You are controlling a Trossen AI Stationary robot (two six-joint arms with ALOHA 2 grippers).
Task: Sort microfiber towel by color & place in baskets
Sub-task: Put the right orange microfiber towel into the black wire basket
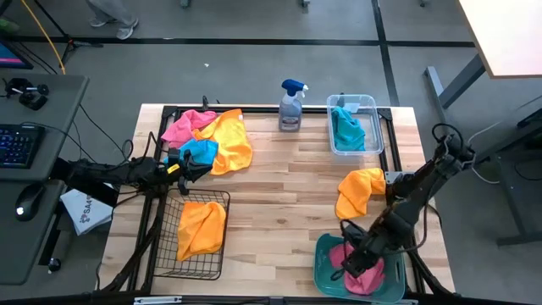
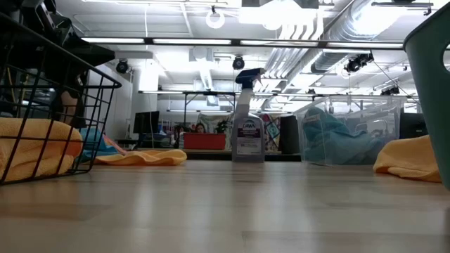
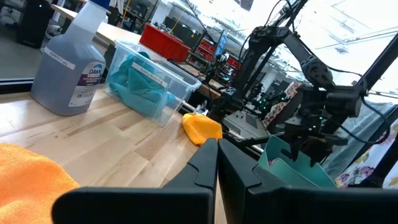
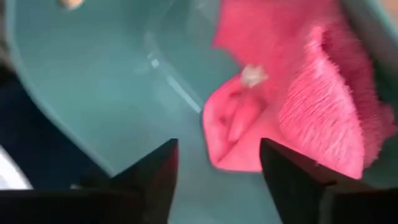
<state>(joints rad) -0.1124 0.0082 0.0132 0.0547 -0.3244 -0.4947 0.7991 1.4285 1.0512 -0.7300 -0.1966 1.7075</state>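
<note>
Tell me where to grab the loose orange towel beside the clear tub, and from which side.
Take the orange towel at its raised, bunched upper fold, coming straight down from above. It lies crumpled in a hump on the table, so the top ridge offers something to pinch. The right end effector, over the teal basket, is nearest.

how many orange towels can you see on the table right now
3: one orange towel in the black wire basket, one in the far-left pile, one loose beside the right arm. Others may lie hidden underneath.

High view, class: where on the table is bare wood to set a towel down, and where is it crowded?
Bare wood runs down the middle, between the wire basket and the loose orange towel, and below the spray bottle. The towel pile crowds the back left; the teal basket crowds the front right.
</note>
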